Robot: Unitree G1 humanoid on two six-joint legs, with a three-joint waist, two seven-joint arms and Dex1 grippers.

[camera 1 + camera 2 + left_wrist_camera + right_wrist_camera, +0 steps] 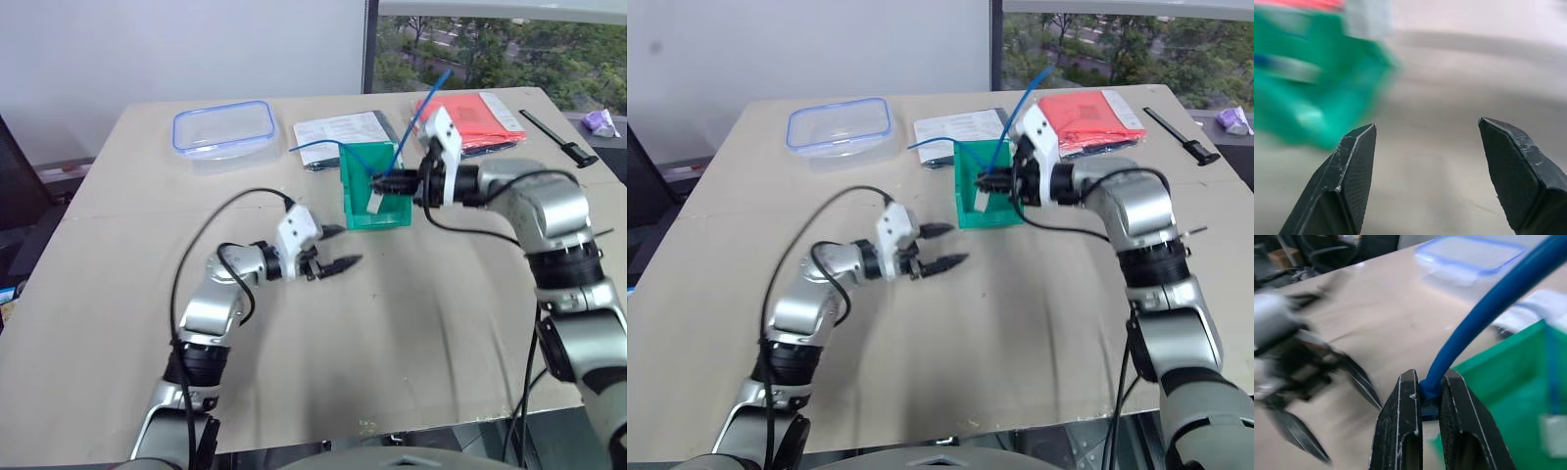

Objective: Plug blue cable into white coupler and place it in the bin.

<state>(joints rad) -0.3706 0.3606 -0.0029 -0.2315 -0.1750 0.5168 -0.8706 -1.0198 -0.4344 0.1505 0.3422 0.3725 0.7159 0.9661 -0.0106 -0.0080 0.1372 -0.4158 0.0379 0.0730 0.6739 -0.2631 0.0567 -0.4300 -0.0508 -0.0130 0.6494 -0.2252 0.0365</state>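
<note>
My right gripper [1430,399] is clamped tight on the blue cable [1484,313], held above the near edge of the bin [364,166]. The white coupler [375,201] hangs on the cable at the bin's front wall. The bin stands mid-table toward the far side. My left gripper [333,250] hovers low nearer me, left of the bin, fingers [1354,166] spread wide and empty.

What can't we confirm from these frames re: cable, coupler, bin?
- Thin bright-blue cable end: right wrist view, hidden between the right gripper fingers; no plug visible.
- Tiny white coupler: head views, too small to tell if the cable is plugged in; right wrist view, blurred.
- Translucent green plastic bin: left wrist view, motion-blurred and cut off by the edge; contents unreadable.
</note>
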